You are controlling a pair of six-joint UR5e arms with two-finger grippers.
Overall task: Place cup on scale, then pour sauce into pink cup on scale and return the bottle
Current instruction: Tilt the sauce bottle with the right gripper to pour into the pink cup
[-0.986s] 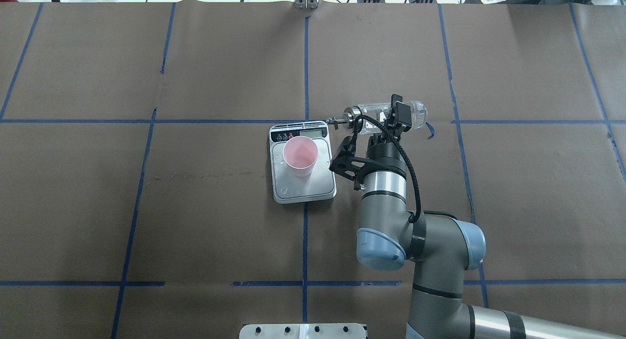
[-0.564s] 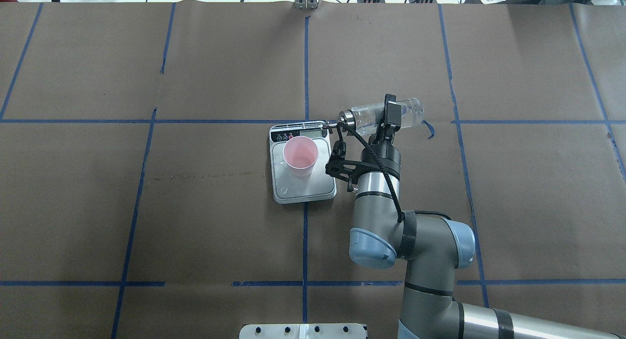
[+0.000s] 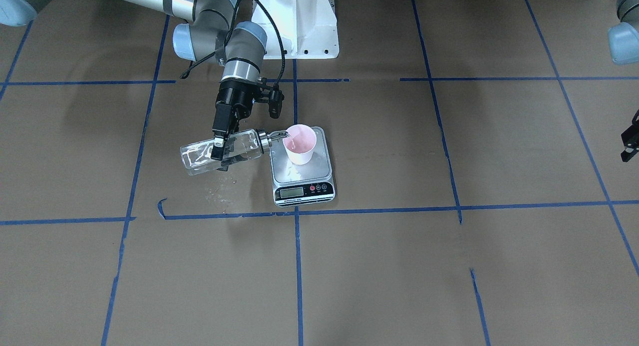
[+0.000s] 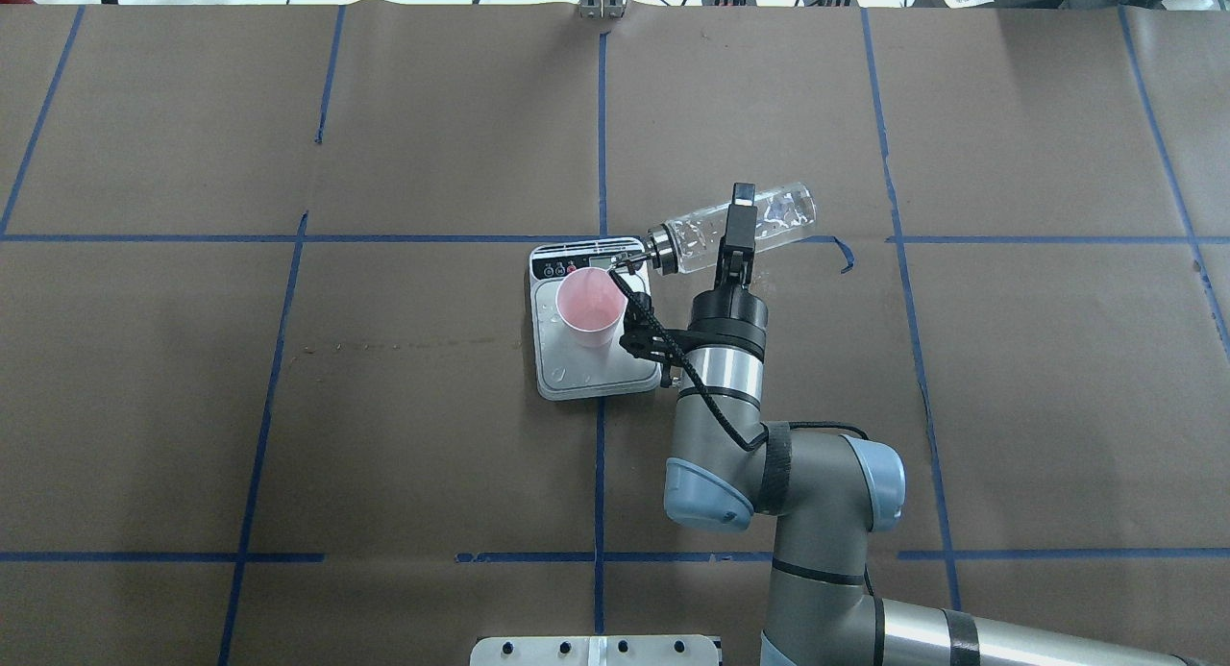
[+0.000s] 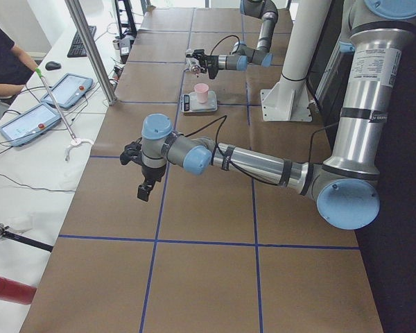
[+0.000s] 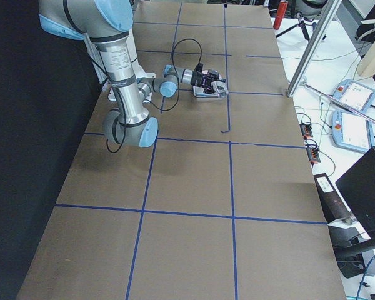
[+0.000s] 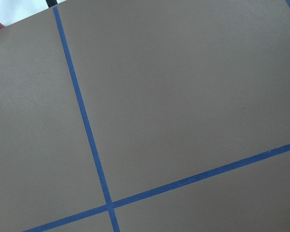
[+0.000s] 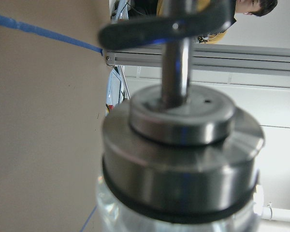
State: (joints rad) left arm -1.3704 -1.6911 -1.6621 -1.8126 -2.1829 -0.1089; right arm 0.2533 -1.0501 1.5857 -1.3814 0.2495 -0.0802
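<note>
The pink cup (image 4: 590, 306) stands upright on the silver scale (image 4: 601, 373), also in the front view, cup (image 3: 299, 145) on scale (image 3: 304, 188). My right gripper (image 4: 735, 229) is shut on the clear bottle (image 4: 783, 209), which lies tilted with its silver cap (image 4: 661, 248) low and the thin spout at the cup's rim. Clear sauce with bubbles shows inside the bottle (image 3: 197, 159). The right wrist view shows the cap (image 8: 179, 159) close up. My left gripper (image 5: 144, 191) hovers far off over bare table; I cannot tell how its jaws stand.
Droplets lie on the scale's platform, and a wet patch (image 3: 219, 192) marks the paper beside it. Blue tape lines cross the brown table. The white robot base (image 3: 299, 21) stands at the robot's side of the table. Operators' tablets (image 5: 35, 118) lie beyond the far edge.
My right gripper has moved left toward the scale and rolled the bottle further down, bringing the spout from beside the scale's display to the cup's rim. The cup and scale have not moved.
</note>
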